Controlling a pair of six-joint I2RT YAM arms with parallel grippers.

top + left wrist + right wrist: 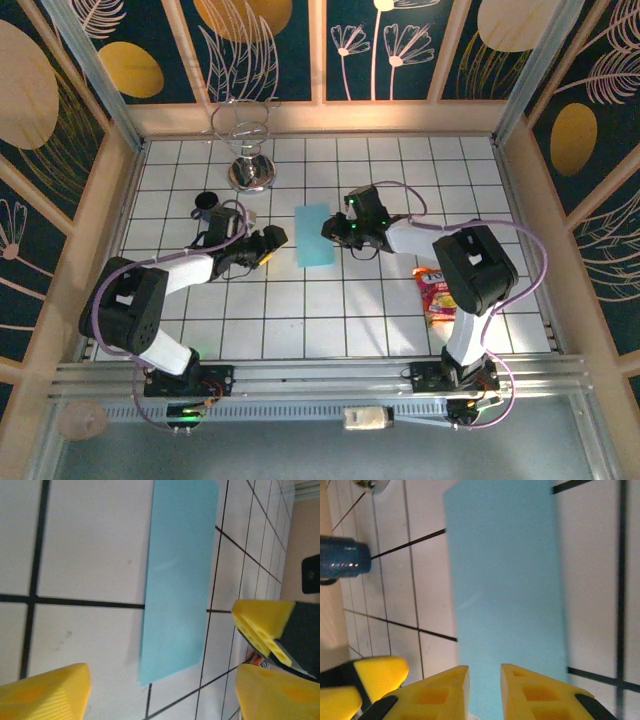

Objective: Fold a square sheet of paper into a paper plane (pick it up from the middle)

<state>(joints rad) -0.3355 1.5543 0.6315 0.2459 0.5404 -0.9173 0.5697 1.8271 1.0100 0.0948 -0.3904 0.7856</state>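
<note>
The square sheet of paper (314,236) is light blue and lies flat on the white tiles as a narrow rectangle, about one tile wide and two long. The paper plane is out of view. My left gripper (272,240) sits just left of the sheet, its yellow fingers wide apart (160,700) with bare tile and the sheet's near corner (180,575) between them. My right gripper (330,230) is at the sheet's right edge. Its fingertips (485,685) stand a narrow gap apart over the paper (505,575), with nothing pinched between them.
A metal wire stand (245,150) rises at the back, with a small dark blue mug (207,200) left of it. An orange-red snack packet (437,295) lies beside the right arm. Wooden walls enclose the tiled floor.
</note>
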